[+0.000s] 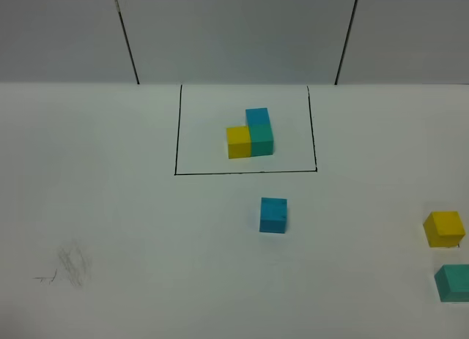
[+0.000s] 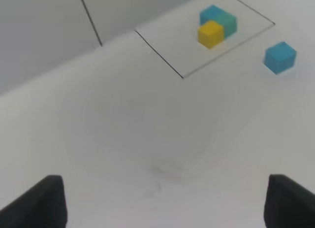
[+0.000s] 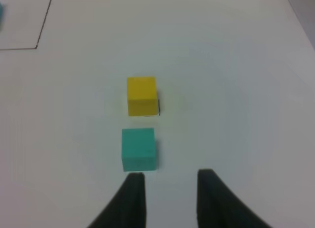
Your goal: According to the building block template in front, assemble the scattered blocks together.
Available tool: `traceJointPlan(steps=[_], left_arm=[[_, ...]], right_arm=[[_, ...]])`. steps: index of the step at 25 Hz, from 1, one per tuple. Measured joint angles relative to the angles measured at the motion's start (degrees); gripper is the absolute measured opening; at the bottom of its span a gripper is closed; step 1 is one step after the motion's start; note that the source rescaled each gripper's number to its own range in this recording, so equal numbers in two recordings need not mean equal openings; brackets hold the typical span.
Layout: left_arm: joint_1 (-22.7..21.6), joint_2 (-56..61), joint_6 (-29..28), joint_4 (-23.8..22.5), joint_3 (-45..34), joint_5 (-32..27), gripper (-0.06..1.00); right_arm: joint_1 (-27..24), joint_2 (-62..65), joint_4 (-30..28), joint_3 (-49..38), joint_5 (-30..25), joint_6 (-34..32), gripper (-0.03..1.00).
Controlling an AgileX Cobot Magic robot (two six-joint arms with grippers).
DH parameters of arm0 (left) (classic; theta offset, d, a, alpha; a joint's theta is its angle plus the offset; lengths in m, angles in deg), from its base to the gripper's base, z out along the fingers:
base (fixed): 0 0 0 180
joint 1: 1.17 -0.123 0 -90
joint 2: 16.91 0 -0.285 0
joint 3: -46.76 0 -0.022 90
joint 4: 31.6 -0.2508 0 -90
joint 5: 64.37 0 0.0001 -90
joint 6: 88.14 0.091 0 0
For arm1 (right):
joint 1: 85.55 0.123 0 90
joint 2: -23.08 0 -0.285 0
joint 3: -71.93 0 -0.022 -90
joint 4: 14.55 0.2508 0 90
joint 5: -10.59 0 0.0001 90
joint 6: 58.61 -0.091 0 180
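The building block template (image 1: 250,134) is an L of yellow, teal-green and blue cubes inside a black-lined rectangle (image 1: 174,134) at the back. It also shows in the left wrist view (image 2: 217,26). The sky blue cube (image 1: 273,214) (image 2: 280,56) stands alone in front of the rectangle. The yellow cube (image 1: 444,229) (image 3: 142,96) and the teal-green cube (image 1: 454,282) (image 3: 139,149) sit at the far right edge, apart. My right gripper (image 3: 170,191) is open and empty, just short of the teal-green cube and a little to its side. My left gripper (image 2: 162,208) is wide open and empty over bare table.
Grey pencil smudges (image 1: 72,266) mark the white table at the front left. A grey back wall with black seams (image 1: 126,39) rises behind the table. Neither arm shows in the exterior high view.
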Motion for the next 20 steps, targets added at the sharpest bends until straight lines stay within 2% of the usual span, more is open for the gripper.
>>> traceJointPlan(steps=[6, 12, 20], left_arm=[[0.00, 2.00, -2.64, 5.01, -9.72, 0.15, 0.78], [0.00, 4.78, -4.91, 8.49, -14.43, 6.77, 0.76], [0.00, 5.99, -5.05, 7.86, -18.40, 9.33, 0.72]], right_arm=[[0.00, 0.00, 0.00, 0.00, 0.00, 0.00, 0.00], [0.00, 0.00, 0.00, 0.00, 0.00, 0.00, 0.00], [0.00, 0.00, 0.00, 0.00, 0.00, 0.00, 0.00]])
